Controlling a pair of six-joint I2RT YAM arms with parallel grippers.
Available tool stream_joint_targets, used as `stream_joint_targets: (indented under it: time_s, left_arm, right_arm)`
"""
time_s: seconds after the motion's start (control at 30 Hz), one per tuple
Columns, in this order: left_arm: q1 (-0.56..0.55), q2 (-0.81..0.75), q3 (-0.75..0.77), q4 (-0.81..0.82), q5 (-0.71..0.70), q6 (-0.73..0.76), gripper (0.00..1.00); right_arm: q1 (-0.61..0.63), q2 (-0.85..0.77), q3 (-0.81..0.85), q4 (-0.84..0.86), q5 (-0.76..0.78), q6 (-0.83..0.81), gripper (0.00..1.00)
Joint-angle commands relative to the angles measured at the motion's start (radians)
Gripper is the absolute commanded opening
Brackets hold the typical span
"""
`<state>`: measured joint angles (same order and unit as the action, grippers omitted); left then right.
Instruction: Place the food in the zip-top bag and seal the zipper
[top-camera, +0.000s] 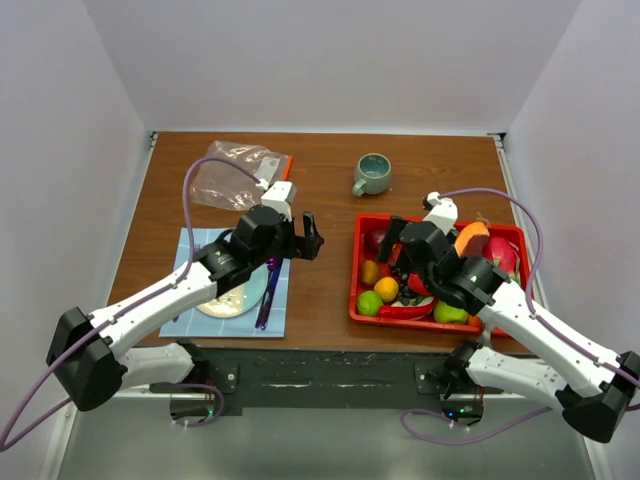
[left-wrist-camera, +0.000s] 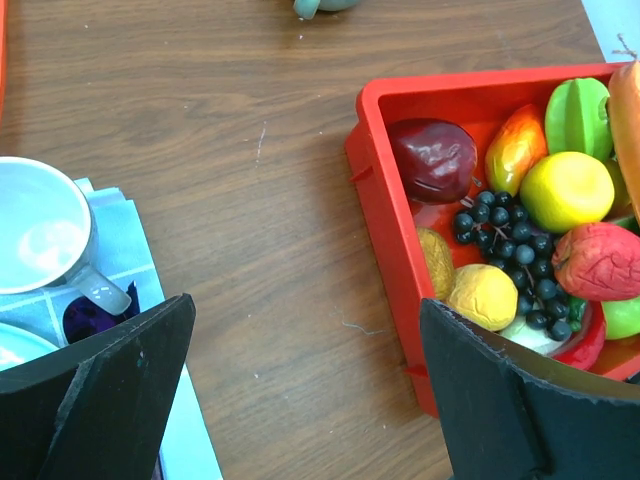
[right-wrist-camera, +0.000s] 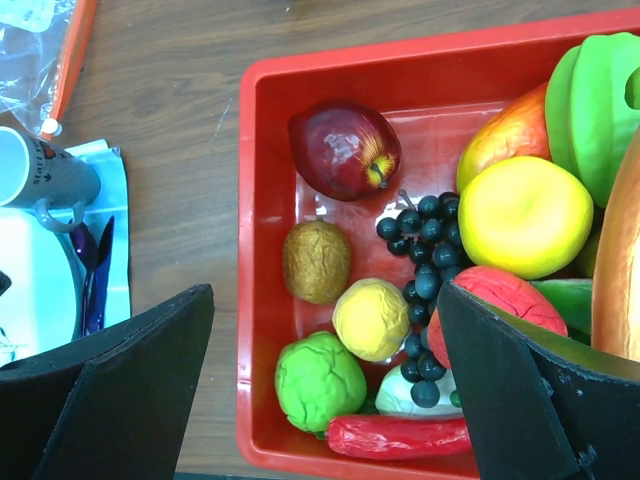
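The food lies in a red tray (top-camera: 356, 270): a dark red apple (right-wrist-camera: 345, 150), dark grapes (right-wrist-camera: 425, 270), a yellow fruit (right-wrist-camera: 525, 215), a green ball (right-wrist-camera: 320, 380), a red chili (right-wrist-camera: 400, 437) and a carrot (top-camera: 470, 238). The clear zip-top bag (top-camera: 235, 175) lies flat at the back left with its orange-red zipper (top-camera: 286, 165) towards the middle. It is apart from both grippers. My left gripper (top-camera: 305, 238) is open and empty above bare wood left of the tray (left-wrist-camera: 385, 200). My right gripper (top-camera: 400, 250) is open and empty over the tray's left half (right-wrist-camera: 255, 200).
A teal mug (top-camera: 373, 173) stands at the back centre. A blue mat (top-camera: 190, 300) at the front left carries a white plate (top-camera: 228, 300), a purple utensil (top-camera: 268, 290) and a grey cup (right-wrist-camera: 40, 180). White walls close in the table on three sides.
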<state>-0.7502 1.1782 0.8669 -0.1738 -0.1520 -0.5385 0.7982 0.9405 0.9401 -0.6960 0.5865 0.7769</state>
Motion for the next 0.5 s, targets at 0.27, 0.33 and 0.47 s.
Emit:
stream_joint_targets:
  time_s: [0.27, 0.33, 0.47]
  left_arm:
    - [0.046, 0.023, 0.081, 0.017, 0.006, -0.014, 1.0]
    - [0.061, 0.038, 0.102, 0.016, 0.029, -0.017, 1.0]
    - [0.17, 0.127, 0.199, -0.003, 0.034, -0.021, 1.0]
  right_arm:
    - [0.001, 0.007, -0.012, 0.023, 0.029, -0.03, 0.99]
    - [0.001, 0.009, -0.015, 0.026, 0.026, -0.033, 0.99]
    - [0.001, 0.009, -0.011, 0.032, 0.004, -0.037, 0.99]
